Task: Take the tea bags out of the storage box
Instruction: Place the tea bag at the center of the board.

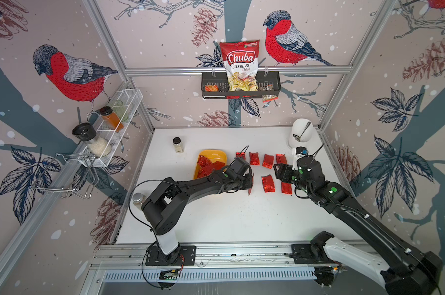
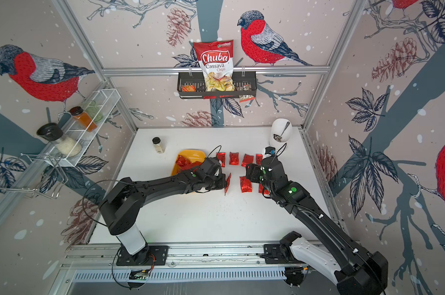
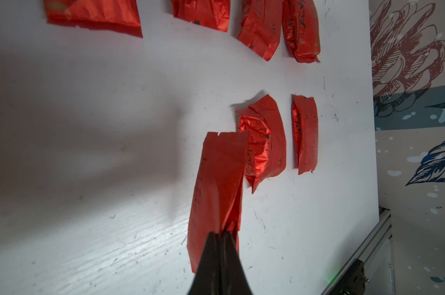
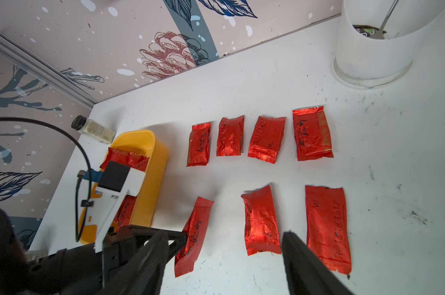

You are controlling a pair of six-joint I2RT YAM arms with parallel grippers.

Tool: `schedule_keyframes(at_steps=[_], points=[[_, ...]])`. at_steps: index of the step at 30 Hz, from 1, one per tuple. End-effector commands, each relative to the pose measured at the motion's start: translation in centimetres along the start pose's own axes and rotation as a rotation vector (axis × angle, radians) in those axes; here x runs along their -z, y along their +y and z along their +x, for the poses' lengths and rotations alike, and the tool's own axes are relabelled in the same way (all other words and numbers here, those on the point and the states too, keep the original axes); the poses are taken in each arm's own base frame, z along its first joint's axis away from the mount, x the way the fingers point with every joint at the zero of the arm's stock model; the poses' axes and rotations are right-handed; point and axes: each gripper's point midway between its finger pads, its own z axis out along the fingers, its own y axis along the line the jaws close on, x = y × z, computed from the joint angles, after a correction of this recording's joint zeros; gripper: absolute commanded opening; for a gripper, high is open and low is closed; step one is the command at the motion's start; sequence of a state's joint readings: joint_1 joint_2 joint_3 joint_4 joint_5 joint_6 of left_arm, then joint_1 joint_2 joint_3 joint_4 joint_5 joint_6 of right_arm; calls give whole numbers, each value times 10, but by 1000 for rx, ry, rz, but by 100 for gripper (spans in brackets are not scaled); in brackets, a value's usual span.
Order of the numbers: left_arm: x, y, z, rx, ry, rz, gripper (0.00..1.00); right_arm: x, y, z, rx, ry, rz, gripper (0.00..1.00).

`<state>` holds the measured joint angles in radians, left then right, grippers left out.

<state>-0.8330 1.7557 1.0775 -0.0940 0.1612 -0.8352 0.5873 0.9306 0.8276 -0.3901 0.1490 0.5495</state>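
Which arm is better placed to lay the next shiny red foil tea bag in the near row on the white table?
Left. The left claw is shut on a shiny red foil tea bag, hanging at the free end of that row. The right claw is open, empty.

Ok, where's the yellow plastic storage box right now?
In both top views the shallow yellow plastic storage box sits mid-table on the robot's left, between the small black-capped glass jar and the laid-out red foil tea bags.
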Motion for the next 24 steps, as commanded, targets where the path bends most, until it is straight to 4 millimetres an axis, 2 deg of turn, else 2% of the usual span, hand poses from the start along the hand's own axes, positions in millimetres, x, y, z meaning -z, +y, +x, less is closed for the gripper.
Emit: schedule_keyframes(at_steps=[1,7,8,10,15,18,19,22,24], points=[[-6,-31,-12,73,-55,173,0,3,-8,2,8,0,24,76],[-15,-36,-16,157,-80,242,0,5,-9,0,6,-3,21,76],[-20,-26,-10,182,-75,218,0,5,-10,0,5,-2,21,76],[-25,-20,-7,211,-75,215,0,5,-10,0,4,-3,22,76],[-47,-15,7,259,-15,235,0,5,-11,0,4,-5,23,76],[-50,-8,9,263,-23,203,0,5,-11,0,3,-4,23,76],[-48,-4,9,262,-29,178,2,5,-11,0,0,-4,22,76],[-33,4,-1,235,-79,87,34,5,-11,1,-3,-4,19,76],[-23,13,-6,212,-109,16,46,4,-11,3,-5,-1,17,76]])
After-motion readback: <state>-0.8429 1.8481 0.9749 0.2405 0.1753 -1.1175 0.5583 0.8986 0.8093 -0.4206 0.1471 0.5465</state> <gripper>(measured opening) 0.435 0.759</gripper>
